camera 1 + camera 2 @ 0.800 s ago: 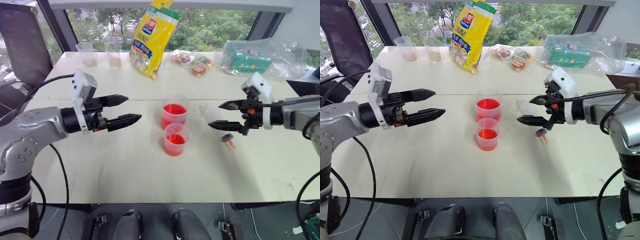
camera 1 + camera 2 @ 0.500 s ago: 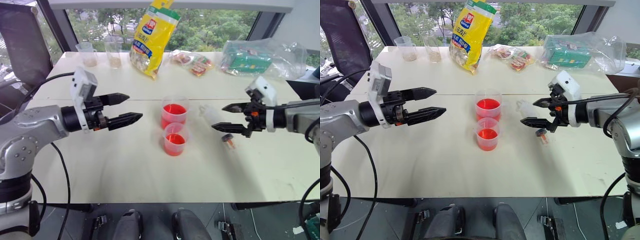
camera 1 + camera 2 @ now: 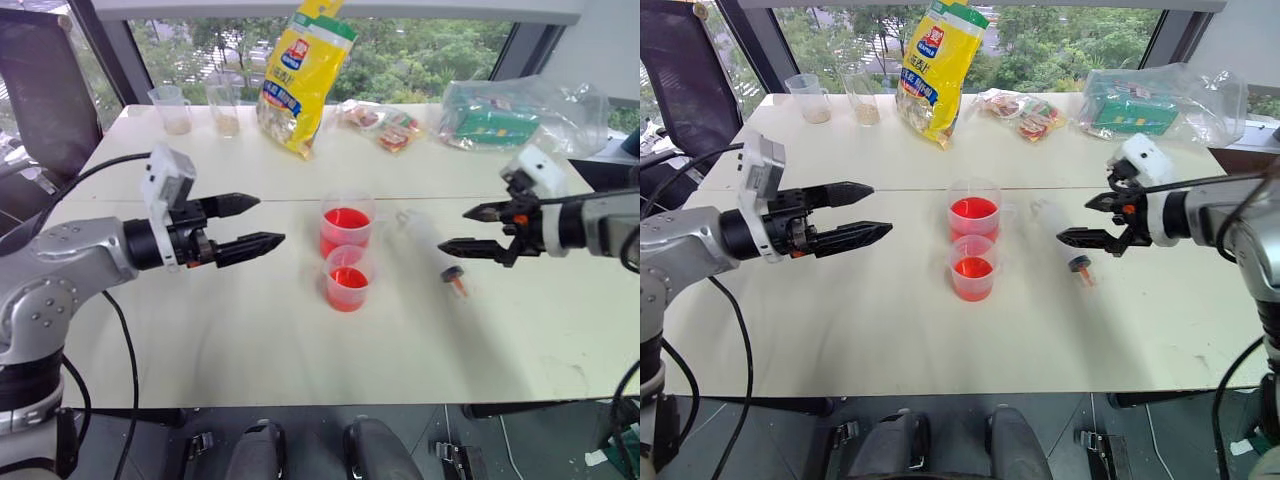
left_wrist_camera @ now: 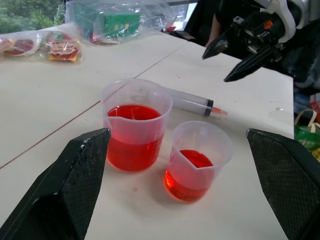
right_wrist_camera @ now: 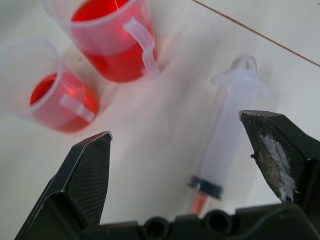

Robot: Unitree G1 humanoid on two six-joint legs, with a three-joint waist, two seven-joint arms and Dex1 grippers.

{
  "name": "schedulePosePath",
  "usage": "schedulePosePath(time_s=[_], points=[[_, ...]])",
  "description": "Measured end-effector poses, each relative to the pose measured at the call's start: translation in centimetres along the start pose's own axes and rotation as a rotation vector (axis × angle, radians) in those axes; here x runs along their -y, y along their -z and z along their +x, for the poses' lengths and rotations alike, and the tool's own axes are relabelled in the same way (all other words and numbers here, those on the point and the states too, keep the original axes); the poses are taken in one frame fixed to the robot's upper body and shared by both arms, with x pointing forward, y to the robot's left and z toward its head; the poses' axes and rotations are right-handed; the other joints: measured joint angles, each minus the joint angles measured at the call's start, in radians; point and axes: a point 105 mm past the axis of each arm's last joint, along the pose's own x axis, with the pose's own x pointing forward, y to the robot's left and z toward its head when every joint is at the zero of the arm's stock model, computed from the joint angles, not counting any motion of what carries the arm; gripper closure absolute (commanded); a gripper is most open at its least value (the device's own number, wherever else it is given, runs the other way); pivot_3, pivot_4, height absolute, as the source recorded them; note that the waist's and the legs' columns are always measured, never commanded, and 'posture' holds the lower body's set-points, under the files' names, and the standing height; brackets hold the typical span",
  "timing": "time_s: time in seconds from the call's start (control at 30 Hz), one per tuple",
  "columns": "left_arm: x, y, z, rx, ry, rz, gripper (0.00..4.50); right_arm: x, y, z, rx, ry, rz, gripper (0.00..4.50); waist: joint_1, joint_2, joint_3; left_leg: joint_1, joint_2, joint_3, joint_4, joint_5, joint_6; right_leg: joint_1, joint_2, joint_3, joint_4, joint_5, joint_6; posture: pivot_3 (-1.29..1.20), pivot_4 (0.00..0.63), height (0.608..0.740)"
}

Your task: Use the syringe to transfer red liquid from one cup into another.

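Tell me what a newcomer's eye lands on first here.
Two clear cups of red liquid at the table's centre stand out: the larger cup behind the smaller cup. The syringe lies flat to their right, under the right gripper. A tall yellow bag stands at the back.

Clear plastic on a matt table (image 3: 250,340)

We see the syringe (image 5: 227,127) and both cups (image 4: 136,125) in smooth translucent plastic, the yellow bag (image 3: 300,75) glossy, the fingers (image 4: 65,185) matt black.
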Motion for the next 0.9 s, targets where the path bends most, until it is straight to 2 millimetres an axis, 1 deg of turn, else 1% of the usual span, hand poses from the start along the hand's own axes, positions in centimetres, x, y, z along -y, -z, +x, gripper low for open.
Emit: schedulePosePath(time_s=[0.03, 0.2, 0.27, 0.43, 0.5, 0.63, 0.73, 0.8, 0.83, 0.9], points=[[0.0, 0.0, 0.0, 0.000, -0.002, 0.004, 0.00, 0.2, 0.1, 0.4, -0.014, 0.005, 0.019, 0.02, 0.001, 0.000, 0.000, 0.000, 0.000, 0.000, 0.000, 0.000, 0.000, 0.000, 0.000, 0.000, 0.000, 0.000, 0.000, 0.00, 0.150, 0.740], [-0.1, -0.1, 0.2, 0.004, -0.003, 0.028, 0.00, 2.8, -0.2, 3.0, -0.114, 0.096, 0.165, 0.02, 0.001, 0.000, 0.000, 0.000, 0.000, 0.001, 0.001, 0.000, 0.000, 0.000, -0.001, 0.000, 0.000, 0.000, 0.000, 0.00, 0.150, 0.740], [-0.1, 0.1, 0.3, 0.000, -0.002, 0.036, 0.00, 3.4, 0.2, 4.1, -0.160, 0.116, 0.213, 0.02, 0.002, 0.000, 0.000, 0.000, 0.000, 0.001, 0.000, 0.000, 0.000, 0.000, 0.000, 0.000, -0.001, 0.000, 0.000, 0.00, 0.150, 0.740], [-0.1, 0.1, 0.4, 0.007, -0.005, 0.041, 0.00, 4.3, 1.9, 7.0, -0.274, 0.140, 0.313, 0.02, 0.001, 0.000, 0.000, -0.002, 0.000, 0.001, 0.000, 0.000, 0.000, -0.002, -0.001, 0.000, -0.001, 0.000, 0.000, 0.00, 0.150, 0.740], [-0.1, 0.1, 0.4, 0.010, -0.012, 0.044, 0.00, 4.5, 2.3, 7.7, -0.301, 0.149, 0.328, 0.02, 0.000, 0.000, 0.000, -0.002, 0.000, 0.001, 0.000, 0.000, 0.000, -0.002, -0.001, 0.000, -0.001, 0.000, 0.000, 0.00, 0.150, 0.740], [-0.1, 0.4, 0.5, 0.016, -0.027, 0.037, 0.00, 4.7, 3.3, 9.6, -0.355, 0.145, 0.327, 0.02, -0.001, 0.000, 0.000, -0.002, 0.000, 0.001, 0.000, 0.000, 0.000, -0.002, -0.001, 0.000, 0.000, 0.000, 0.000, 0.00, 0.150, 0.740], [0.0, 0.4, 0.5, 0.016, -0.035, 0.043, 0.00, 4.6, 3.6, 10.4, -0.369, 0.136, 0.312, 0.02, -0.001, 0.000, 0.000, -0.002, 0.000, 0.001, 0.000, 0.000, 0.000, -0.002, -0.001, 0.000, 0.000, 0.000, 0.000, 0.00, 0.150, 0.740], [0.0, 0.4, 0.5, 0.014, -0.038, 0.043, 0.00, 4.6, 3.5, 10.8, -0.376, 0.131, 0.299, 0.54, -0.001, 0.000, 0.000, -0.002, 0.000, 0.001, 0.000, 0.000, 0.000, -0.002, -0.001, 0.000, 0.000, 0.000, 0.000, 0.00, 0.150, 0.740], [0.0, 0.5, 0.5, 0.014, -0.041, 0.043, 0.00, 4.6, 3.5, 10.9, -0.377, 0.125, 0.292, 0.92, -0.001, 0.000, 0.000, -0.002, 0.000, 0.001, 0.000, 0.000, 0.000, -0.002, -0.001, 0.000, 0.000, 0.000, 0.000, 0.00, 0.150, 0.740], [-0.1, 0.6, 0.3, 0.009, -0.048, 0.039, 0.00, 4.4, 3.3, 11.2, -0.384, 0.116, 0.280, 1.89, -0.001, 0.000, 0.000, -0.001, 0.000, 0.001, 0.000, 0.000, 0.000, -0.002, -0.001, 0.000, 0.000, 0.000, 0.000, 0.00, 0.150, 0.740]])
